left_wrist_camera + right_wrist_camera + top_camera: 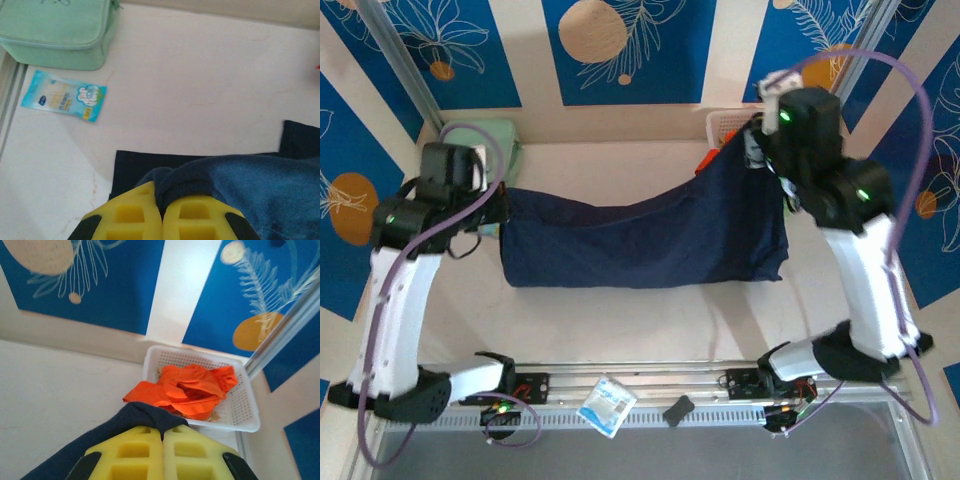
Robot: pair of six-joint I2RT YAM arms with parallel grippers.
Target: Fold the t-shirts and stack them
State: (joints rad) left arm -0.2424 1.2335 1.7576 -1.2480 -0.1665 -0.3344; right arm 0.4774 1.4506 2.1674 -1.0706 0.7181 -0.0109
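Observation:
A dark navy t-shirt [640, 240] hangs stretched between my two grippers, its lower part resting on the table. My left gripper [498, 212] is shut on its left edge; in the left wrist view the yellow fingers [127, 215] pinch a bunched fold of the navy t-shirt [260, 185]. Higher up at the back right, my right gripper [752, 150] is shut on the other edge, and its wrist view shows navy cloth [100, 440] squeezed between the fingers [200, 450]. A crumpled orange t-shirt [185, 387] lies in a white basket [245, 405], spilling over its near rim.
A pale green zipped case [485, 140] sits at the back left, with a blue wipes packet [65, 95] beside it. The white basket [725, 122] stands at the back right against the wall. Another packet [607, 405] and a small black piece [678, 408] lie on the front rail.

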